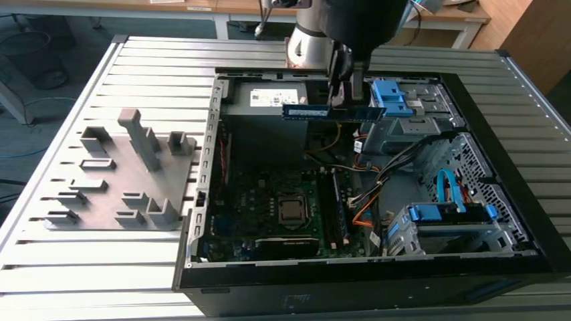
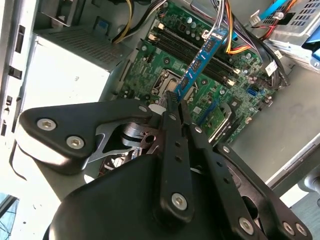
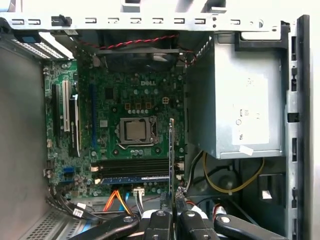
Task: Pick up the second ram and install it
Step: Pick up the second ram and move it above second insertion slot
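Note:
The second ram [image 1: 332,112] is a slim dark blue-green stick held level in the air over the back of the open computer case [image 1: 499,120]. My gripper [image 1: 346,100] is shut on its upper edge. The second wrist view shows the second ram [image 2: 201,64] reaching out from the closed fingertips [image 2: 172,102] toward the motherboard. The first wrist view shows the second ram [image 3: 172,155] edge-on, above the memory slots [image 3: 132,167]. One slot there holds another blue stick [image 3: 135,178]. The memory slots [image 1: 335,207] lie right of the processor socket [image 1: 292,209] in the exterior view.
A grey fixture with upright blocks [image 1: 125,174] lies on the slatted table [image 1: 134,67] at the exterior view's left. Inside the case are the grey power supply [image 3: 240,110], loose cables [image 1: 384,174] and blue drive brackets [image 1: 446,217].

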